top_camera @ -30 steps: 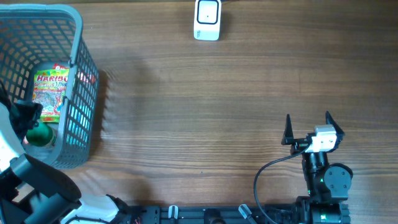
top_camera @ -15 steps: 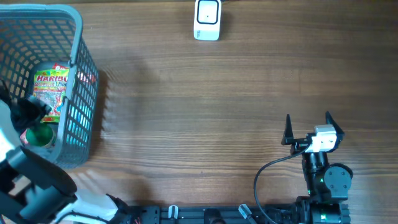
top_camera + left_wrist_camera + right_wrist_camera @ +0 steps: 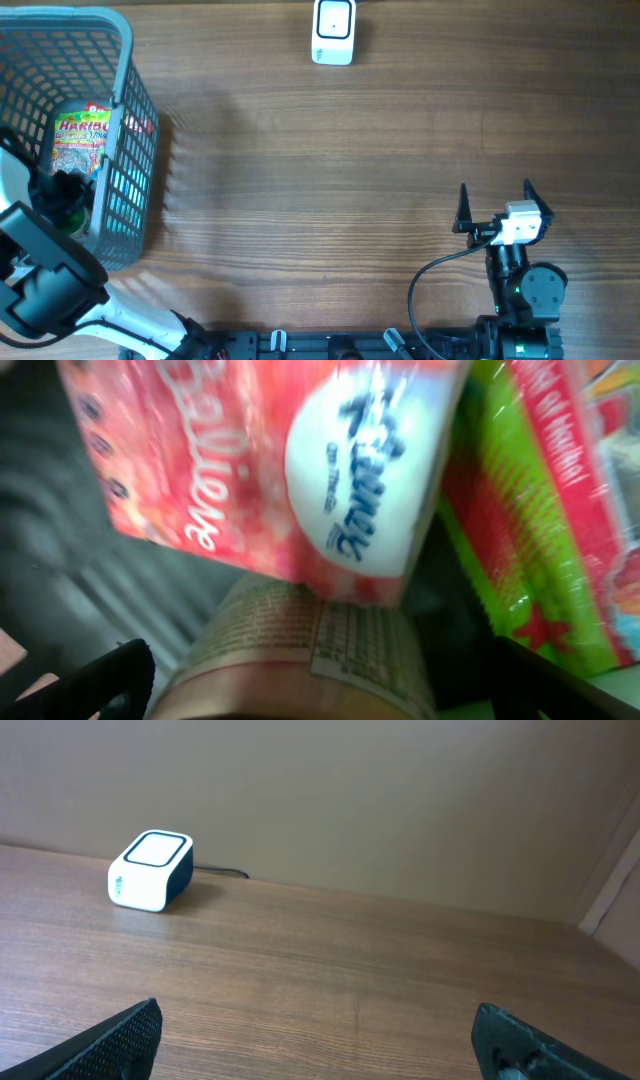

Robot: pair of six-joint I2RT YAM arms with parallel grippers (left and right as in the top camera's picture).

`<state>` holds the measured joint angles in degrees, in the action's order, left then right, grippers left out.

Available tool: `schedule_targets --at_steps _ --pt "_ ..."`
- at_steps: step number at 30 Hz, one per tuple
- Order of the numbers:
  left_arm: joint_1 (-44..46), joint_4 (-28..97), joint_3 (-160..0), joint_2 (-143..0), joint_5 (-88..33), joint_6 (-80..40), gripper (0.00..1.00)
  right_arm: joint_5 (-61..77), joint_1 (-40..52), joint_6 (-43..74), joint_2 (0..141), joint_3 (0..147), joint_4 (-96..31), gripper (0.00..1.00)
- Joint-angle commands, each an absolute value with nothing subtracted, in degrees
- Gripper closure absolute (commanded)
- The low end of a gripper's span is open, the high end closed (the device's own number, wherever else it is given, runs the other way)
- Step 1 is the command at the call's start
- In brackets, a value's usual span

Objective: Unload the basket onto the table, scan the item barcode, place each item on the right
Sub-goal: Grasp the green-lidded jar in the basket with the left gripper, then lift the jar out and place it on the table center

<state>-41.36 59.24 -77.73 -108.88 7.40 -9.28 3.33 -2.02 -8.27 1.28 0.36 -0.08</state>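
Since the left arm has swung further in over the grey basket [image 3: 130,60] during the last second, the left gripper [image 3: 62,195] now sits low among the goods and covers the near end of the basket that lay open to the overhead camera a moment ago. The Haribo bag [image 3: 82,140] has not shifted. The left wrist view confirms the approach: a pink pack [image 3: 260,450] fills the upper frame, a green and red pack [image 3: 540,510] stands to its right, and a can [image 3: 300,650] with a printed label lies directly below, between the two dark fingers [image 3: 95,680]. The jaws stand spread wide on either side of the can and nothing is held; whether either finger touches it cannot be told. The item to be scanned is therefore still inside the basket, and the can appears the likely pick, though this is a judgement only. The scanner [image 3: 333,30] rests at the far edge of the table [image 3: 330,180], well apart from the basket. The right gripper [image 3: 495,190] is parked at the near right, unmoved over the same interval, jaws wide and empty. Assessment: the task is at its first stage, reach complete, grasp outstanding. Close packing of the goods may hinder a clean closure on one item.
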Motion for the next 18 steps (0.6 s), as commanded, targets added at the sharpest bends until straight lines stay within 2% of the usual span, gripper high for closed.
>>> schedule_targets --at_steps 1,2,3,7,11,15,18 --pt "-41.65 58.65 -76.49 -109.97 6.44 -9.65 0.05 2.59 -1.67 -8.99 1.13 0.32 0.08 0.0" --pt "-41.65 58.67 -76.49 -109.97 6.44 -9.65 0.17 2.59 -1.67 -8.99 1.13 0.32 0.08 0.0" --pt "-41.65 58.7 -76.49 -109.95 6.44 -9.65 0.25 2.59 -1.67 -9.02 1.13 0.32 0.1 0.0" --pt "-41.63 58.98 -76.53 -109.93 6.44 -9.65 0.39 2.59 -1.67 -9.02 1.13 0.32 0.08 0.0" --pt "-41.63 62.81 -81.21 -109.93 5.19 -9.67 0.39 2.59 -1.67 -9.02 1.13 0.32 0.08 0.0" --pt "-41.63 72.05 -94.26 -109.89 3.7 -9.89 0.4 2.59 -1.67 -9.02 1.13 0.32 0.08 0.0" --pt "-41.58 78.63 -105.82 -109.47 -3.29 -9.87 0.39 2.59 -1.67 -9.02 1.13 0.3 0.08 0.0"
